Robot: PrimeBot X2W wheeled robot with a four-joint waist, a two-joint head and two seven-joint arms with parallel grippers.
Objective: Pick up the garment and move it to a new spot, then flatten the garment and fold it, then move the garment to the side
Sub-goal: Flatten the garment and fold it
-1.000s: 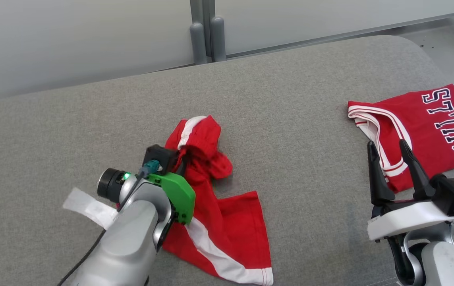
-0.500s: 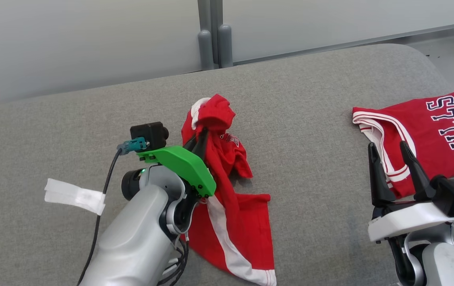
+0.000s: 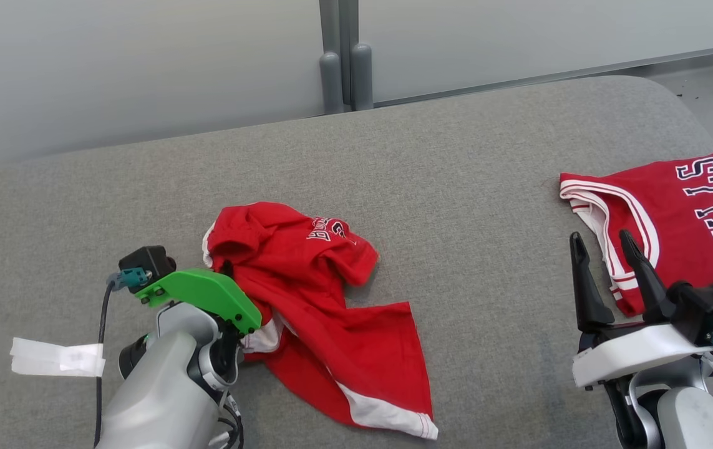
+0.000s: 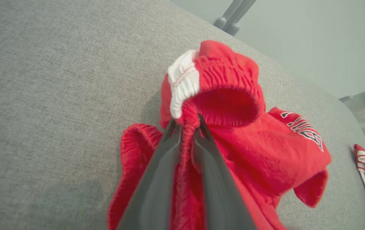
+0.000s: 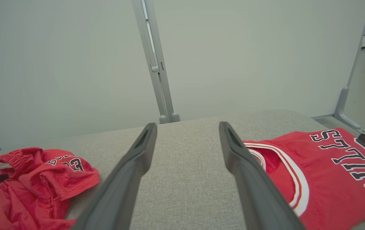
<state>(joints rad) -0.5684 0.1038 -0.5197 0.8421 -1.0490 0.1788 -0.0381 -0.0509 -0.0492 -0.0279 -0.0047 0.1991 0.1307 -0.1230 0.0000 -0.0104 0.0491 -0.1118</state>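
Two arms reach in from the near edge of the grey padded bench [image 3: 456,156]. The left arm lies low over the near-left part, its green bracket [image 3: 206,296] facing up, and the left gripper [image 4: 187,123] points into the crumpled red shorts [image 3: 319,293]. Its jaws stand narrow, pinching a fold of the elastic waistband between the fingertips, with the white trim bunched just above them. The shorts lie rumpled left of the bench's middle, one leg with a white hem spread toward the near edge. The right arm sits at the near-right corner with its fingers pointing toward the far edge. The right gripper [image 3: 601,240] has its jaws wide apart with nothing between them, close to the red Bulls jersey [image 3: 687,206] that lies flat at the right edge. A white tag [image 3: 57,357] hangs on the left arm's cable near the left edge. Two grey posts [image 3: 347,68] rise behind the far edge.
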